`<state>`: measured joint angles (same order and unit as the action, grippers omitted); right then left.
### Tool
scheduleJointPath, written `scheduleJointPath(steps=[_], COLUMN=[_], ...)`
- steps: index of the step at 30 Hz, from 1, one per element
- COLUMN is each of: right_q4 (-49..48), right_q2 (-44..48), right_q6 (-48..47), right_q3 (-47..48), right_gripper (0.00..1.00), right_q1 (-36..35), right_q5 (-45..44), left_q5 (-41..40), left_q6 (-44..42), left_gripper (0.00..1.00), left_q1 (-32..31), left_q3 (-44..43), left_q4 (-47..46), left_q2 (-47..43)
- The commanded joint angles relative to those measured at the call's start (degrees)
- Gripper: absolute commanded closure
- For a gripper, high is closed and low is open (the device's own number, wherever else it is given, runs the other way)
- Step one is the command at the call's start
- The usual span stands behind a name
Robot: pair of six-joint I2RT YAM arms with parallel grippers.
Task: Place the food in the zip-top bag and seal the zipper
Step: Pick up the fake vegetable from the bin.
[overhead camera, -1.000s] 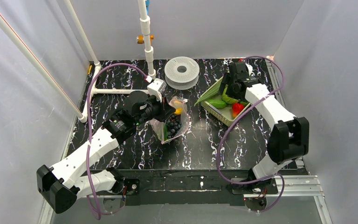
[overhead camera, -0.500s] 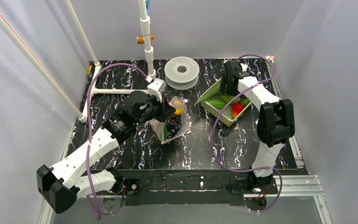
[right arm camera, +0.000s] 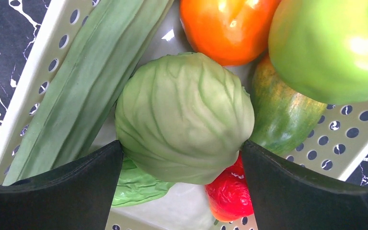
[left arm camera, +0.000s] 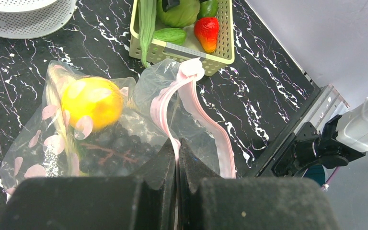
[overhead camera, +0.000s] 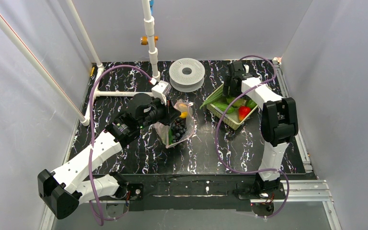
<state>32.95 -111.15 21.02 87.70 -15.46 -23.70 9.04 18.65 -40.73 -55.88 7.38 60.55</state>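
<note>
The clear zip-top bag lies mid-table holding a yellow piece and a dark purple piece. My left gripper is shut on the bag's pink zipper and holds the mouth up. My right gripper is down in the lattice basket. Its fingers are open on both sides of the pale green round head. The long pale-green stalk leans over the basket's left rim.
The basket also holds an orange ball, a bright green apple, a dark green cucumber and a red piece. A white spool lies behind the bag. A white pipe frame stands at the back left.
My right arm has swung its elbow in, and its gripper has moved slightly left and down into the basket. The left arm and bag have not moved.
</note>
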Motion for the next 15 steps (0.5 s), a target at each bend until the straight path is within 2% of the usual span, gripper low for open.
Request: scheduleJointPath(steps=[1, 5, 11, 15], right_q4=[-1.8, -0.8, -5.1, -7.9], right_q2=[-2.5, -3.7, 1.8, 7.1], right_q6=[-1.9, -1.5, -2.3, -3.0], right_q3=[1.6, 1.8, -2.3, -5.4], right_gripper=[0.02, 0.05, 0.28, 0.50], right_q1=[0.9, 1.2, 1.2, 1.2], right_q5=[0.4, 0.6, 3.2, 5.1], left_q5=[1.0, 1.4, 1.6, 1.8], left_q6=[0.3, 0.3, 0.6, 0.7], left_gripper=[1.00, 1.00, 1.00, 1.00], left_q1=[-0.1, 0.0, 0.0, 0.0], left_q3=[-2.0, -2.2, -2.2, -2.3], left_q4=[-1.6, -1.5, -1.6, -1.5], left_q2=[-0.9, -0.6, -0.1, 0.2])
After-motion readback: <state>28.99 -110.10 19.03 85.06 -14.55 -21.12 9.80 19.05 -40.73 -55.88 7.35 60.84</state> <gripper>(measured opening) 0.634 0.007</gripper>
